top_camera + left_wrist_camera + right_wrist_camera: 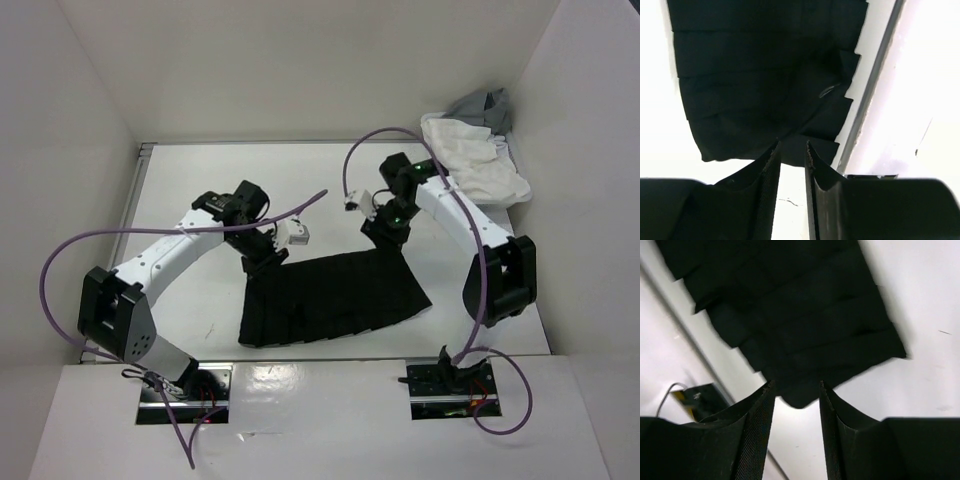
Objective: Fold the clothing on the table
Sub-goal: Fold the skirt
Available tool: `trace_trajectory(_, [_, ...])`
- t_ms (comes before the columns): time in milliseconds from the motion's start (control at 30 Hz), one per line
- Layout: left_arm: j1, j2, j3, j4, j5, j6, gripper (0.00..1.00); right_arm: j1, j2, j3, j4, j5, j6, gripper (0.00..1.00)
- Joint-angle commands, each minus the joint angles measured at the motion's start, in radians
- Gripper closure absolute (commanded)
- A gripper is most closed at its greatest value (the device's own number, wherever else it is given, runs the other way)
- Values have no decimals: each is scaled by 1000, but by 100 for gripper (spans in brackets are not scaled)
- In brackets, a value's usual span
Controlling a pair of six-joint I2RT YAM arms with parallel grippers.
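The clothing, a black pleated skirt [330, 300], lies flat on the white table [200, 200], narrow edge far, wide hem toward the arm bases. My left gripper [262, 255] hovers at the skirt's far left corner. In the left wrist view it [792, 145] is open, bare table showing between the fingers and the skirt [765, 65] just past the tips. My right gripper [385, 232] is over the far right corner. It [796, 385] is open too, with a corner of the skirt [805, 315] lying below the gap, not pinched.
A white cloth [475, 160] and a grey cloth [480, 105] are heaped in the far right corner. White walls enclose the table on three sides. The metal rail edge [867, 95] runs along the near side, beside the hem.
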Motion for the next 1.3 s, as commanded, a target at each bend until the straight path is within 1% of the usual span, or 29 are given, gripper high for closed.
trace_trajectory(0, [-10, -60, -21, -48, 16, -22, 66, 108, -106, -92, -43, -14, 14, 54])
trace_trajectory(67, [-10, -74, -48, -59, 26, -22, 66, 153, -140, -155, -43, -46, 52, 53])
trace_trajectory(133, [-10, -99, -61, -59, 10, -38, 65, 214, -160, -197, -43, -47, 71, 52])
trace_trajectory(200, [-10, -114, -61, -59, -20, -38, 65, 228, -160, -221, -43, -47, 103, 43])
trace_trajectory(233, [-10, -125, -47, -50, -39, -56, 64, 228, -160, -221, -43, -47, 114, 38])
trace_trajectory(300, [-10, -135, -36, -14, -86, -91, 60, 228, -136, -183, -43, -65, 138, 22])
trace_trajectory(333, [23, -136, -21, 15, -97, -107, 58, 228, -126, -151, -31, -76, 139, 14])
trace_trajectory(367, [40, -145, -5, 29, -111, -136, 46, 228, -108, -139, -16, -85, 189, 5])
trace_trajectory(400, [58, -160, -5, 47, -125, -156, 38, 228, -99, -128, 6, -85, 221, 3])
trace_trajectory(433, [94, -171, -5, 88, -141, -177, 32, 237, -90, -119, 56, -85, 256, 1])
trace_trajectory(467, [114, -197, 5, 107, -178, -217, 29, 237, -74, -105, 79, -68, 322, 1])
trace_trajectory(500, [138, -209, 5, 128, -203, -242, 24, 237, -74, -105, 108, -58, 367, 1])
trace_trajectory(533, [164, -230, 5, 171, -230, -272, 20, 237, -65, -105, 175, -47, 413, 1])
trace_trajectory(567, [222, -240, -7, 190, -273, -301, 16, 237, -65, -120, 199, -47, 448, 1])
trace_trajectory(600, [255, -250, -27, 228, -290, -356, 8, 237, -65, -152, 222, -47, 494, 1])
trace_trajectory(633, [326, -273, -39, 245, -303, -383, 4, 248, -53, -171, 268, -47, 516, 1])
trace_trajectory(667, [368, -286, -50, 256, -303, -404, 0, 257, -53, -189, 286, -47, 539, 1])
trace_trajectory(733, [454, -327, -77, 279, -293, -464, 0, 294, -19, -235, 314, -13, 594, 1])
trace_trajectory(767, [529, -341, -77, 291, -293, -479, 0, 306, -19, -250, 345, 4, 611, 1])
trace_trajectory(833, [594, -381, -109, 319, -293, -521, 0, 340, 2, -270, 372, 51, 651, 1])
trace_trajectory(867, [647, -392, -138, 319, -293, -521, 0, 340, 2, -284, 400, 70, 669, 1])
trace_trajectory(933, [692, -419, -165, 333, -269, -530, 0, 366, 24, -284, 415, 123, 701, 1])
trace_trajectory(1033, [770, -457, -212, 352, -244, -530, 0, 366, 33, -306, 461, 177, 743, 1])
trace_trajectory(1100, [812, -481, -235, 375, -244, -530, 0, 366, 42, -326, 481, 186, 754, 1])
trace_trajectory(1267, [858, -491, -268, 386, -226, -530, 0, 366, 116, -336, 543, 229, 823, 1])
